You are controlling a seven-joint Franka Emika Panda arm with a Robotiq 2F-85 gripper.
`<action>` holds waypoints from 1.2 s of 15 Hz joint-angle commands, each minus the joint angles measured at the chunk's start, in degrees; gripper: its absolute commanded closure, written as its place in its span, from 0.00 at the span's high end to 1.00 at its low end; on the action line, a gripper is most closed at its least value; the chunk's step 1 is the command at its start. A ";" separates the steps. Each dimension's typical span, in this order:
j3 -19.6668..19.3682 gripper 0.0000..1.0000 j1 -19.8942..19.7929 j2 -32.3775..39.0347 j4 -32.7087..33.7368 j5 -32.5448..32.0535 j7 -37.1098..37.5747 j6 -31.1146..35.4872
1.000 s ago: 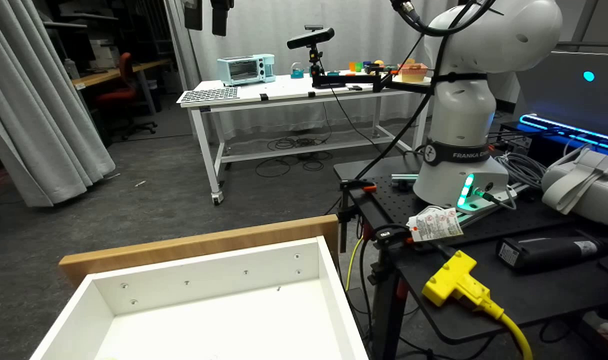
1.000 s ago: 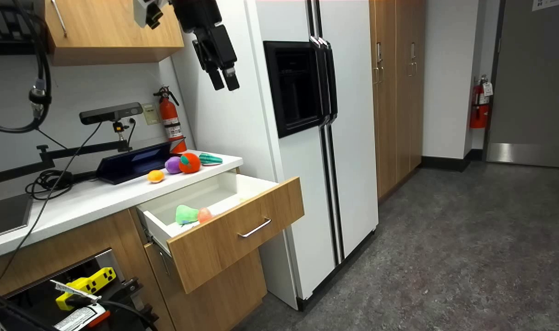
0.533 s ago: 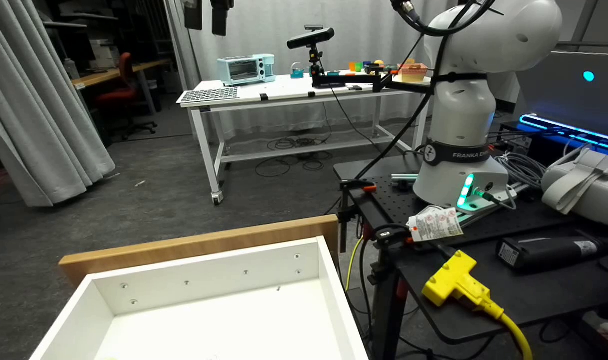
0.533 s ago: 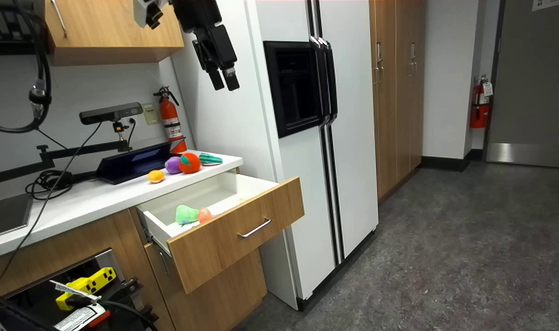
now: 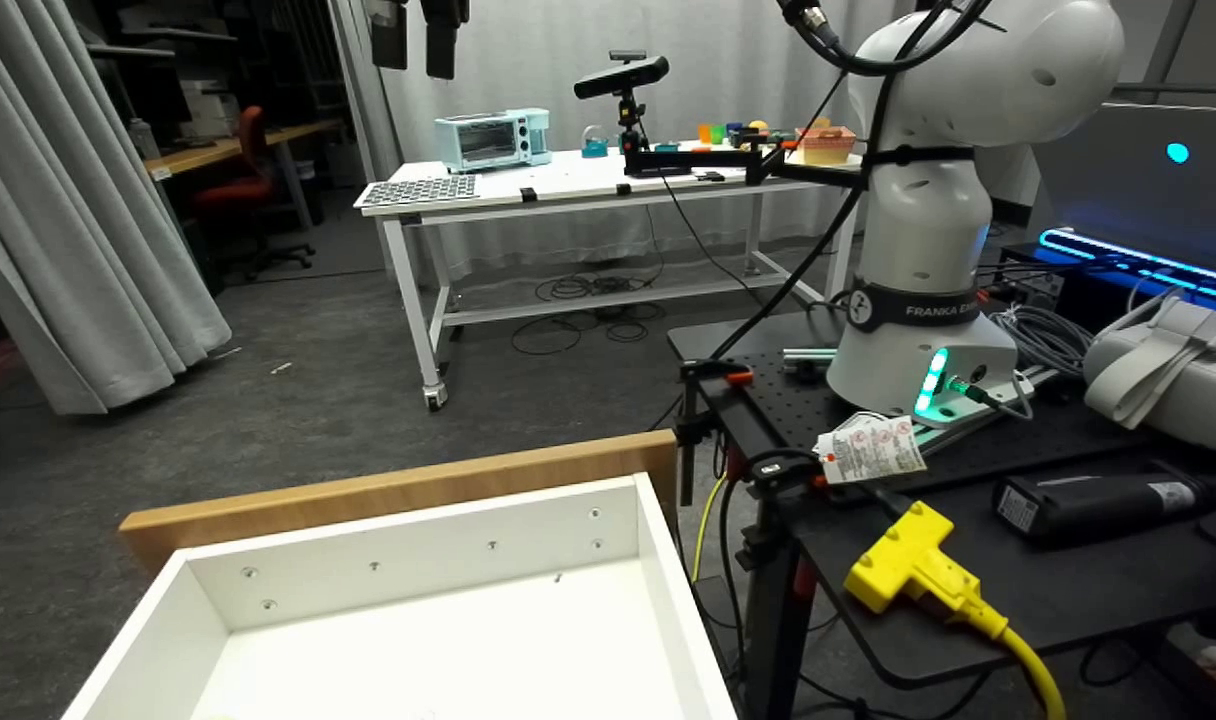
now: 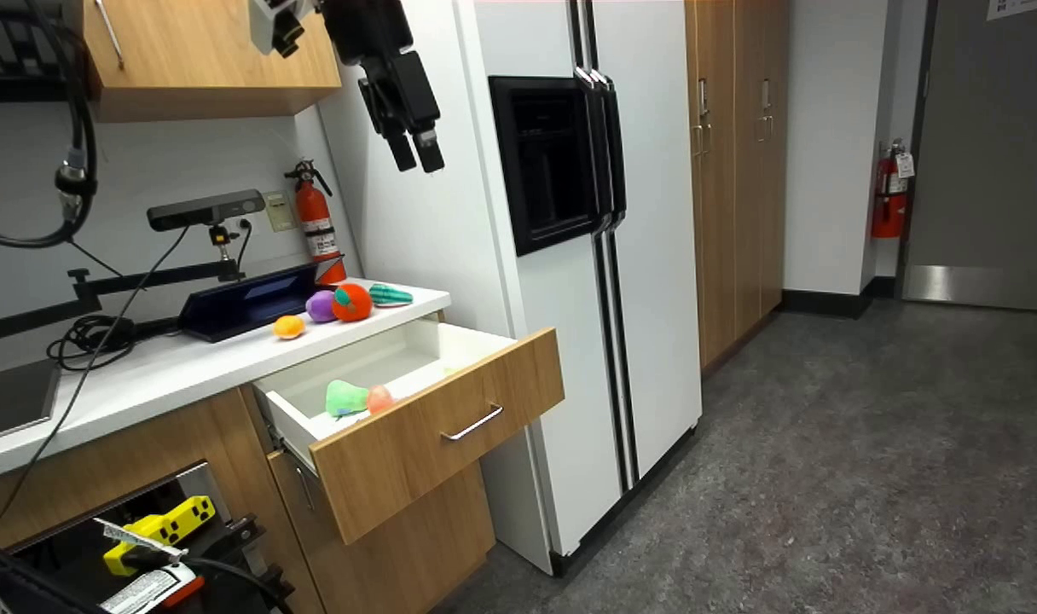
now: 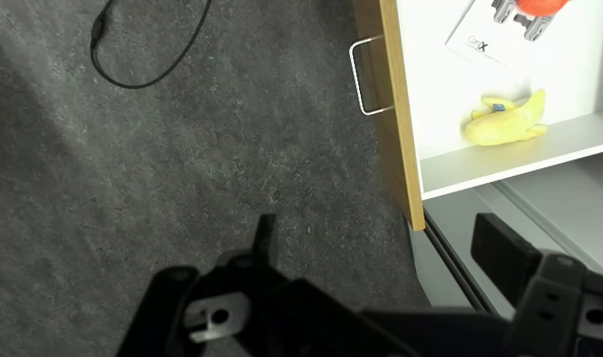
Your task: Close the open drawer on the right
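The drawer [image 5: 448,640] stands pulled out: low in the frame, left of centre, in both exterior views, and at the upper right in the wrist view. Its wooden front [image 6: 412,443] looks stiff and sturdy, and what seems a metal slide [image 6: 278,437] shows along its side, so it should roll in under a steady push despite some weight. The thin metal handle [image 7: 357,79] is probably smooth and easy to slip on; closing hardly calls for gripping it. Better to press flat on the front close to the handle, as a push near either end could skew the box. Inside lie a yellow toy [image 7: 505,124], a green toy [image 6: 346,398] and an orange toy [image 6: 379,399]; they look light and soft, and might slide under a hard shove. At the top of the frame, left of centre in both exterior views, the gripper [image 6: 419,159] hangs well apart from the drawer, its fingers [image 7: 502,255] spread with nothing between them.
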 commanded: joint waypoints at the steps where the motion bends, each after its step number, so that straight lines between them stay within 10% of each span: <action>1: 0.40 1.00 -0.47 -0.17 -0.01 -0.69 0.31 0.45; 18: 0.33 1.00 -0.40 0.49 1.23 -1.11 -0.73 -7.15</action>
